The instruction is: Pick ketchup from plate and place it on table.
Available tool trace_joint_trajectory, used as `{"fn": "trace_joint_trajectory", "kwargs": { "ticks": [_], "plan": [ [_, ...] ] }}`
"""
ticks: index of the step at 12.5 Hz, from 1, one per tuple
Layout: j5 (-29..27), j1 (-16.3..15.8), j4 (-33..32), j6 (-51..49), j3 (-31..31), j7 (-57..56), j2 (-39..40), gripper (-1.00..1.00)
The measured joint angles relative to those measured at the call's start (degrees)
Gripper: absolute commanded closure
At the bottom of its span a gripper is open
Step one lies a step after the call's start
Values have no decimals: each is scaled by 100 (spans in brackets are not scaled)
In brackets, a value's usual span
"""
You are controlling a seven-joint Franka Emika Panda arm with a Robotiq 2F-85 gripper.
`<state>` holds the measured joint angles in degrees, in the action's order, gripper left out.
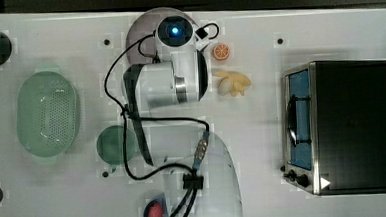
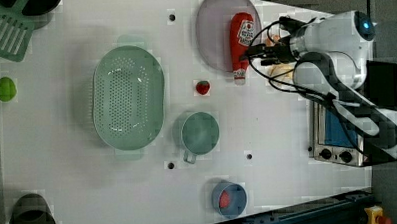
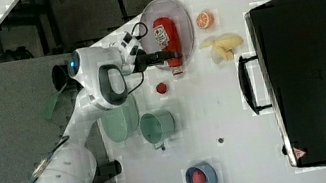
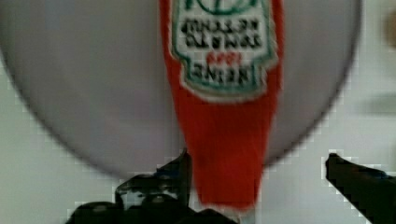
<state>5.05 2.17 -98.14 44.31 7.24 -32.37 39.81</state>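
Closing in for the pick. Gripper (image 4: 254, 186) low over the plate (image 4: 93, 93), jaws spread wide apart, nothing between them clamped yet. Ketchup (image 2: 242, 38) lying on the plate, near the table's far edge in the top view, close to the middle of that edge. In the wrist view, red neck of the bottle sitting between the two dark fingers (image 4: 359, 179), one finger close beside the neck, the other well off to the side.

Best done, by the look of it, like this: shift sideways a touch so the bottle sits centred between the jaws, not hugging one finger. Drop lower onto the wider labelled body rather than the slim tapering neck, likely a surer hold. Squeeze slowly; slim plastic bottle, liable to roll or skid across the smooth plate if nudged by one finger first. Lift straight up before travelling.

Orange slice (image 1: 221, 51) and banana (image 1: 233, 82) lying just beside the plate on the table (image 1: 263, 150). Strawberry (image 2: 202, 87) and green cup (image 2: 200, 133) also near. Bare white table further out looks the safer landing spot.
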Motion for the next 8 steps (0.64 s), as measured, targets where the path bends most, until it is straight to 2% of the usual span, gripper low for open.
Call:
{"fn": "trace_joint_trajectory", "kwargs": {
  "ticks": [6,7,8],
  "plan": [
    [228,-88,403,683,-95,-48,655,-100],
    [226,-89,414,870,-91,-48,694,-92],
    [225,-97,420,1032,-93,-48,736,-68]
  ]
}}
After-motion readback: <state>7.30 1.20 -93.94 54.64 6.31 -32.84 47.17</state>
